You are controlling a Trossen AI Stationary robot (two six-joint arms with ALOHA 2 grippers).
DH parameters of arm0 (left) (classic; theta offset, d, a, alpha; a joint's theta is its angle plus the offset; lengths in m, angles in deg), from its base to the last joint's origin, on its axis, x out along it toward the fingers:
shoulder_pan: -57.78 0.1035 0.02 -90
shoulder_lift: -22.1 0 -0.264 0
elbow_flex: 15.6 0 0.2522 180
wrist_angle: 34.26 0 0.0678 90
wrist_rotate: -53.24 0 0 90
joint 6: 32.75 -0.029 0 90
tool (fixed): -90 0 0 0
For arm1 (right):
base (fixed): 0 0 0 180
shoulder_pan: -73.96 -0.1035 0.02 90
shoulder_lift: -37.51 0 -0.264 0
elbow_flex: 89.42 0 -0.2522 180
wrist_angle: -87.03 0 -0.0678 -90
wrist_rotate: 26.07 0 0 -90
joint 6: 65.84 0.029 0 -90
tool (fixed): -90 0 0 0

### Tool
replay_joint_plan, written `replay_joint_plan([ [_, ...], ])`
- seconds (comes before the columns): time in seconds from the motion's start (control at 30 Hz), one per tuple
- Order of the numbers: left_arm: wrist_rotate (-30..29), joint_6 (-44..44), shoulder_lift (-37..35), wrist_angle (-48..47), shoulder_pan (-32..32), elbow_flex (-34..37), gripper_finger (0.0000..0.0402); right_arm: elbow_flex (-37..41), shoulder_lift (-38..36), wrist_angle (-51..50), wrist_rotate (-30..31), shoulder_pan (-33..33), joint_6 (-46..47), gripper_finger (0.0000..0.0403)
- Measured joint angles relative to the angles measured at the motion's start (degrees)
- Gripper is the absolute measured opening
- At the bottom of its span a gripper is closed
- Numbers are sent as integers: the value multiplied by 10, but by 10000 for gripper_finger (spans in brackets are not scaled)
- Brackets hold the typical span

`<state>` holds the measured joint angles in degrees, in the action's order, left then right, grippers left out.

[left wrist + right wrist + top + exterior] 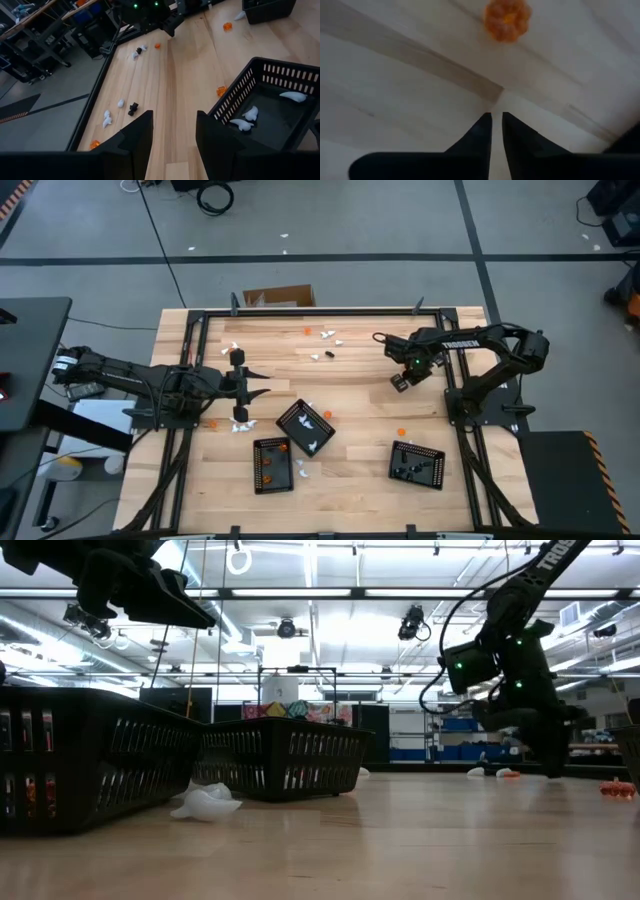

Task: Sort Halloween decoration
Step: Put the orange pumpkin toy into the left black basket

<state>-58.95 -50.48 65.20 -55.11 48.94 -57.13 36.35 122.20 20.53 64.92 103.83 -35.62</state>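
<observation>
My right tool (496,131) hangs over bare desk (410,90), fingers nearly together, clenched on nothing; orange decoration (507,19) lies just ahead, untouched; left tool (172,137) part-open, beside white-piece tray (280,107).

The table (350,395) is pale wood with a light plank grain. The three mesh trays (417,463) are black. Tiny toy pieces show in orange (507,19), white (293,96) and black (133,108). Both arms are dark, and the right arm bears green lights (460,667).

wooden table (360,395), black trays (305,427), scattered decorations (326,335)
</observation>
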Motion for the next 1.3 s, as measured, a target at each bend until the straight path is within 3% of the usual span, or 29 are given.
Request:
replay_joint_plan([
  [0.37, 0, 1, 0, 0, 0, 0, 155, 0, 0, 64, 53, 0, -20, 163],
  [0.57, 0, 1, 0, 0, 0, 0, 155, 0, 0, 88, 59, 6, -20, 197],
  [0.8, 0, 2, 0, 0, 0, 0, 155, 0, 0, 123, 68, 21, -35, 199],
  [1.07, 0, 2, 0, -2, 0, 0, 155, 0, 6, 143, 36, 51, -49, 195],
  [1.3, 0, 2, 0, -4, 0, 0, 155, 2, 20, 147, 25, 53, -50, 163],
])
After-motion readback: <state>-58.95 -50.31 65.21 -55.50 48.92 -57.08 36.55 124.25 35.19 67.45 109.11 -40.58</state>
